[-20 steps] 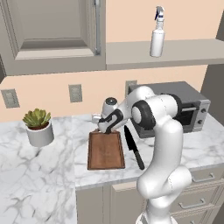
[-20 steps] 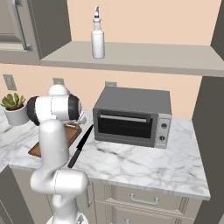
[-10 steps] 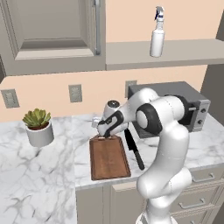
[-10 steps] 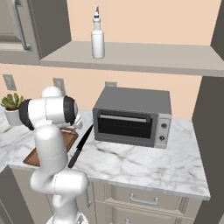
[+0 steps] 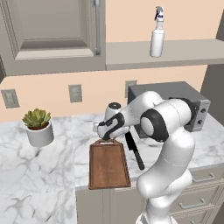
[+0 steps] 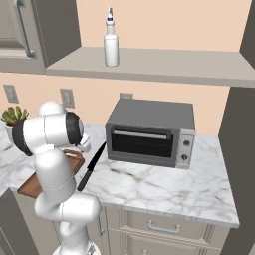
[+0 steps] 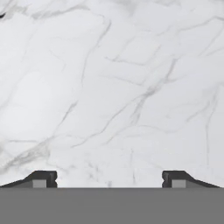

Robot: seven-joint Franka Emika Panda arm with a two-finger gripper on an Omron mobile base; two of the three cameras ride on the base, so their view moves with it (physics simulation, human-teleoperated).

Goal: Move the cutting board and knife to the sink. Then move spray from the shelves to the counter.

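Gripper (image 5: 104,132) hangs at the board's (image 5: 108,165) handle end, holding it; its tips are hard to make out from the base cams. Arm hides most of the board from the right. Knife (image 5: 134,151) lies just right of the board on the marble counter (image 5: 52,170). Spray (image 5: 157,38) stands on the shelf (image 5: 183,50), above the toaster oven (image 6: 149,134). Plant (image 5: 37,127) sits left, near the wall.

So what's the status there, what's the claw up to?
Claw holding cutting board's handle end. Knife lies beside board, on counter. Spray on shelf. Nothing blocking.
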